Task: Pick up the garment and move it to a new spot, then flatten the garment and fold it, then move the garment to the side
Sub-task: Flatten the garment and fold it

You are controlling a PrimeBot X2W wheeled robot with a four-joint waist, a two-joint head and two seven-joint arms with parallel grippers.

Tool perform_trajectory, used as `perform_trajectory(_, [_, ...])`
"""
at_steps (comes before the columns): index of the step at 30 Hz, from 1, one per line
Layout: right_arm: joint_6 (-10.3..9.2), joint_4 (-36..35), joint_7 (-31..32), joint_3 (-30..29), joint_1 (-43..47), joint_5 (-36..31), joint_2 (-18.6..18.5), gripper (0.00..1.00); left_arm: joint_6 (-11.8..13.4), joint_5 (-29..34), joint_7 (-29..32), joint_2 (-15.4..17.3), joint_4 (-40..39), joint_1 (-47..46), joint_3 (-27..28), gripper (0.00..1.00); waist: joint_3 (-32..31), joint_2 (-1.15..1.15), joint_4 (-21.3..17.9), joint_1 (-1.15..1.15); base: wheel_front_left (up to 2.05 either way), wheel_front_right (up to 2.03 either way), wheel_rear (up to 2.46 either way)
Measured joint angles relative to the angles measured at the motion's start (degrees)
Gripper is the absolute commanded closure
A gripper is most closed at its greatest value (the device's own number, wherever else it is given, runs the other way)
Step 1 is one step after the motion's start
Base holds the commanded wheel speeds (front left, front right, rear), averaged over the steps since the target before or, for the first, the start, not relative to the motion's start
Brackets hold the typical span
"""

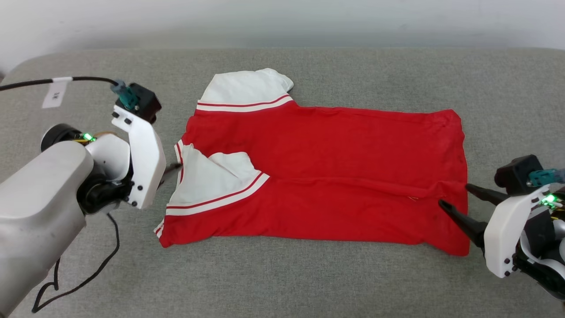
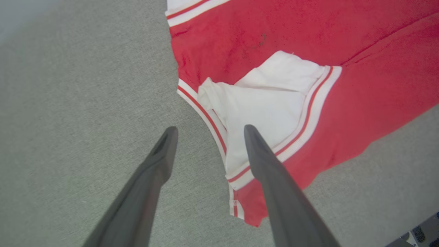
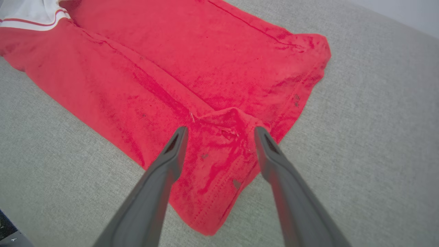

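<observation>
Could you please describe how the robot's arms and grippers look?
The left gripper and right gripper each have two dark grey, tapering jaws on a white bracket with black screws and a green light. The left forearm is pale grey; its black cable carries a white tag.

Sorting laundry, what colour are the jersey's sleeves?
White sleeves, red-striped trim; clearest in the left wrist view.
</observation>
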Motion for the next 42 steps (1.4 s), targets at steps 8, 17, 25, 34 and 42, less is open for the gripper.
perform_trajectory(8, [0.0, -3.1, 3.1, -1.6, 0.9, -1.4, 1.9, 0.0, 0.1, -7.4, 16.3, 2.2, -2.0, 0.5, -3.5, 0.0, 1.3, 0.0, -1.4, 0.0, 0.0, 0.0, 0.0])
perform_trajectory(17, [0.0, -3.9, 4.7, -1.1, 0.7, -1.8, 2.9, 0.0, 0.9, -8.6, 17.9, 1.2, 2.2, 5.2, -5.8, 0.0, 2.0, 0.0, -3.2, 0.0, 0.0, 0.0, 0.0])
perform_trajectory(25, [0.0, -3.7, 5.4, -0.9, -2.2, -1.7, 2.5, 0.0, 0.3, -8.3, 16.5, 0.4, 3.7, 5.8, -7.2, 1.0, 1.6, 0.0, -3.7, 0.0, 0.0, 0.0, 0.0])
perform_trajectory(34, [0.0, -7.9, 16.8, 3.9, -10.3, 0.5, -6.1, 0.0, 0.0, -7.0, 14.3, 1.8, -2.8, 5.1, -10.0, 1.0, -1.1, 0.0, -2.8, 0.0, 0.0, 0.0, 0.0])
perform_trajectory(42, [0.01, -6.8, 35.5, 10.6, -13.5, 8.7, -10.5, 0.0, 0.0, -6.9, 13.3, 3.3, -6.5, 3.5, -11.3, 1.0, -1.5, 0.0, -1.6, 0.0, 0.0, 0.0, 0.0])
